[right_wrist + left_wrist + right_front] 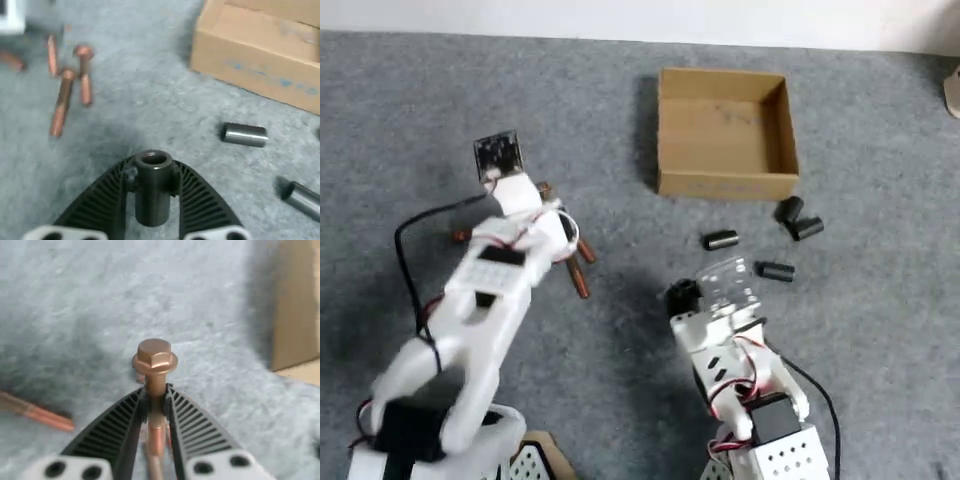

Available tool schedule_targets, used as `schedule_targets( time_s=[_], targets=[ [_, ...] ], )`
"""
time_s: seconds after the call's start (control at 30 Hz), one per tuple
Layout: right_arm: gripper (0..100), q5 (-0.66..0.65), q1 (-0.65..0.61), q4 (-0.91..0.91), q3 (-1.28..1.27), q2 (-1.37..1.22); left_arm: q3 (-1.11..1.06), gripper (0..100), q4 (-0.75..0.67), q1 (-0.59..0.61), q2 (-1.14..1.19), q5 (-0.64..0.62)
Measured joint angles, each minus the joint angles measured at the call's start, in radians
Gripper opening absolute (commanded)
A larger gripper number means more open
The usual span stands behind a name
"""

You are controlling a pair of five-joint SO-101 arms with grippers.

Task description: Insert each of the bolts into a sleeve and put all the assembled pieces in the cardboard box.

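My left gripper [156, 391] is shut on the shank of a copper bolt [155, 359], whose hex head points away from the wrist above the grey carpet. My right gripper [152, 172] is shut on a dark metal sleeve [152, 186], open bore facing outward. In the high view that sleeve [680, 295] sits at the tip of the lower right arm. Loose sleeves [720, 240] [777, 271] [798, 220] lie in front of the cardboard box [670, 135]. Spare copper bolts [580, 266] [83, 74] lie beside the left arm [490, 290].
Grey carpet covers the whole table. The box's near wall [250, 75] stands beyond a loose sleeve [244, 134]; another sleeve [301, 196] lies closer to my right gripper. A further bolt [40, 413] rests on the carpet to one side of my left gripper.
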State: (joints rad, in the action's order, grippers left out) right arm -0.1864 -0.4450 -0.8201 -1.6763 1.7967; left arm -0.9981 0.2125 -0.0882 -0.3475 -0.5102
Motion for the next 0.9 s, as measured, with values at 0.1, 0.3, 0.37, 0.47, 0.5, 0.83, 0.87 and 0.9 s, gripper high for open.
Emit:
schedule_targets(
  time_s=[0.1, 0.3, 0.37, 0.47, 0.5, 0.83, 0.87, 0.9],
  targets=[
    [0.5, -0.063, -0.018, -0.003, 0.000, 0.000, -0.098, 1, -0.120, -0.046, -0.068, 0.000],
    [0.5, -0.063, -0.023, 0.110, 0.000, 0.000, -0.247, 1, -0.364, -0.123, -0.155, 0.000],
    [0.5, -0.063, -0.023, 0.170, 0.000, 0.000, -0.275, 1, -0.450, -0.146, -0.169, 0.000],
    [0.5, -0.031, -0.023, 0.161, 0.000, 0.000, -0.287, 1, -0.532, -0.176, -0.170, 0.000],
    [0.5, -0.009, -0.023, 0.130, 0.000, 0.000, -0.287, 1, -0.545, -0.183, -0.170, 0.000],
    [0.5, 0.003, -0.064, 0.103, 0.000, 0.000, -0.287, 1, -0.566, -0.241, -0.170, 0.000],
    [0.5, 0.003, -0.074, 0.115, 0.000, 0.000, -0.287, 1, -0.566, -0.245, -0.170, 0.000],
    [0.5, 0.003, -0.083, 0.130, 0.000, 0.000, -0.287, 1, -0.566, -0.252, -0.170, 0.000]
  ],
)
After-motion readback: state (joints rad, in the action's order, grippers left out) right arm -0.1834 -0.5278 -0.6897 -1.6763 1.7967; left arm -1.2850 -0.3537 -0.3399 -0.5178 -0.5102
